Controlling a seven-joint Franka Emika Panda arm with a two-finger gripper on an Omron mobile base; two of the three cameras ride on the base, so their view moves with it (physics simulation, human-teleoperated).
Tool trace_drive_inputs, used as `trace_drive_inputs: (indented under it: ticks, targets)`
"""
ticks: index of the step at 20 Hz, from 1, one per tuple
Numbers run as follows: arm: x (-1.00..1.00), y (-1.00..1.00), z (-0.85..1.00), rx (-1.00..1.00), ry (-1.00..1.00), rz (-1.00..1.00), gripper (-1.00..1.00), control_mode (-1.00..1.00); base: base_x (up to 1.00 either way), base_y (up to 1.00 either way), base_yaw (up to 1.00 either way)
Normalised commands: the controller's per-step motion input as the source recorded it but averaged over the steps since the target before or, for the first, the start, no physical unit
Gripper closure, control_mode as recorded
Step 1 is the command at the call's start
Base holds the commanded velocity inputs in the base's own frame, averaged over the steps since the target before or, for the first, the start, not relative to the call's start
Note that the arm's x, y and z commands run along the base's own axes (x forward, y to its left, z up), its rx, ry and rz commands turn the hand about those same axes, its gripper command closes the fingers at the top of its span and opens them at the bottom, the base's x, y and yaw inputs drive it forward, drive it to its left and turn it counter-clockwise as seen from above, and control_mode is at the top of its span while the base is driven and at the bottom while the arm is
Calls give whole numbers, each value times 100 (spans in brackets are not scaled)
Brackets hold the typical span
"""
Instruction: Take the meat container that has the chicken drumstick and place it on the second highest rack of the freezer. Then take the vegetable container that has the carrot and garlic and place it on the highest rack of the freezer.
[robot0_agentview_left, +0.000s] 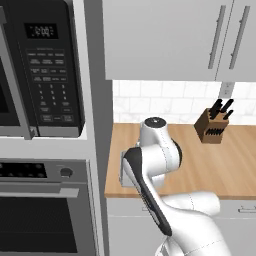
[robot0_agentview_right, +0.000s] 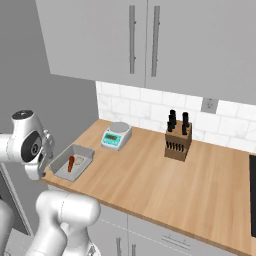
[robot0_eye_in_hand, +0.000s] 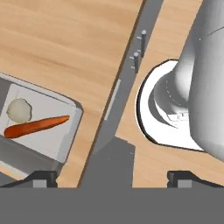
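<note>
Hand view looks down on the vegetable container (robot0_eye_in_hand: 65, 131), a grey tray near the wooden counter's (robot0_eye_in_hand: 65, 43) front edge, holding the carrot (robot0_eye_in_hand: 37, 126) with the garlic (robot0_eye_in_hand: 19, 110) just beside it. Gripper (robot0_eye_in_hand: 111, 177) hangs above that edge, beside the tray, fingers spread wide and empty. Right base view shows a knife block (robot0_agentview_right: 178, 142) well apart along the counter.
</note>
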Motion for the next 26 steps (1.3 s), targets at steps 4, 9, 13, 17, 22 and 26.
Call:
trace_drive_inputs:
  ticks: [4,9,13,17,22,26]
  targets:
    - [37,0,-17,7,7,-11,-100,-100,0,0,0]
    - [48,12,-19,0,0,0,-100,-100,0,0,0]
    - [33,9,-30,-3,-1,-6,-100,-100,0,0,0]
    - [3,3,-15,0,0,-19,-100,-100,0,0,0]
    - [0,13,-28,0,0,-18,-100,-100,0,0,0]
    - [0,5,-37,0,0,-11,-100,-100,0,0,0]
